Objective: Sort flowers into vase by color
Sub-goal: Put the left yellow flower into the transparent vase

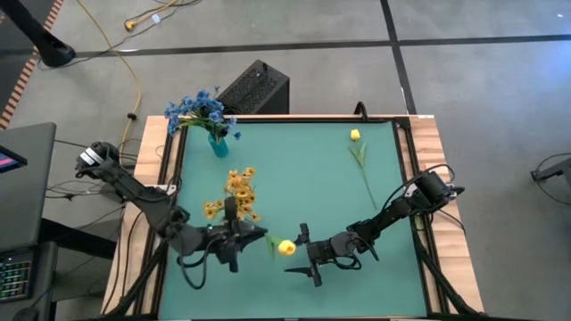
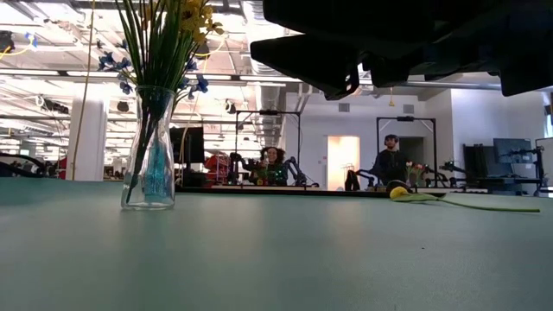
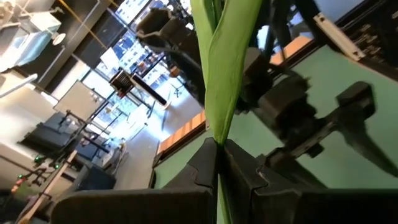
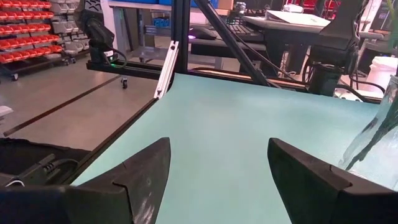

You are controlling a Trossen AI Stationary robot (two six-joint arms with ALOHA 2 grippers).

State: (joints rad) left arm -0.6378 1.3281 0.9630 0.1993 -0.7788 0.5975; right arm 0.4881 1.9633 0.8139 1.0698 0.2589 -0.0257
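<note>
No text, label, brand or number could be read anywhere; the red bins [image 4: 28, 37] on the far shelves perhaps carried labels, too small to tell.

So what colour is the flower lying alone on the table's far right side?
Yellow, a single bud on a thin green stalk; the high view shows it best.

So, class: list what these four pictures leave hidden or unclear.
- Low view: the right arm is cut off by the top edge.
- Left wrist view: the held stem leaves the frame, so its bloom is unseen.
- Right wrist view: the vase is cut by the edge.
</note>
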